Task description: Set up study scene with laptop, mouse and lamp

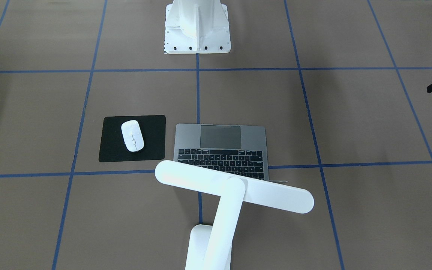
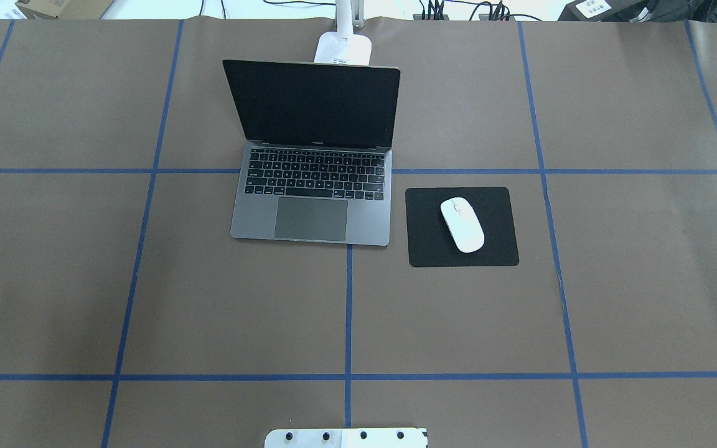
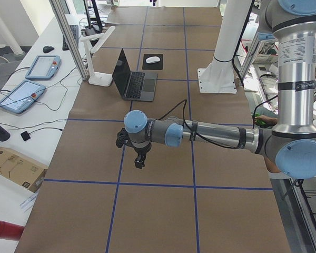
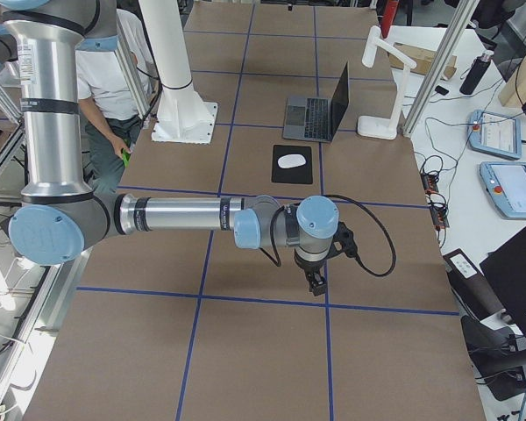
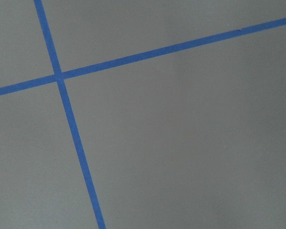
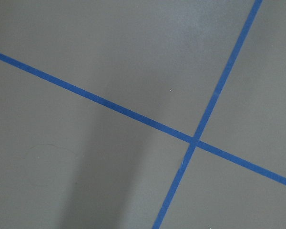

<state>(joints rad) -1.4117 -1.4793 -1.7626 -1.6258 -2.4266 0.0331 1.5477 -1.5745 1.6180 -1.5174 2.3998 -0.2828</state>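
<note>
Although both wrist cameras show only bare table (image 5: 181, 143) and blue tape, the side views place the arms. The left gripper (image 3: 140, 159) hangs well above the table near its own end, with nothing visibly in it. Whether its fingers are parted or closed cannot be told. Well away from it, toward the middle, the laptop (image 2: 312, 205) stands open, keyboard facing the robot. Behind its screen, farther from both grippers, sits the lamp (image 1: 272, 194), its bar head raised higher than the screen. Just beside the laptop, on the side nearer the right gripper, the mouse (image 2: 462, 233) lies on a black mat (image 2: 495, 252). The right gripper (image 4: 316, 281) hovers well apart from the mat, its state likewise unreadable. All three pieces look placed, so the setup seems finished; the next move probably calls for no more than leaving the arms clear
</note>
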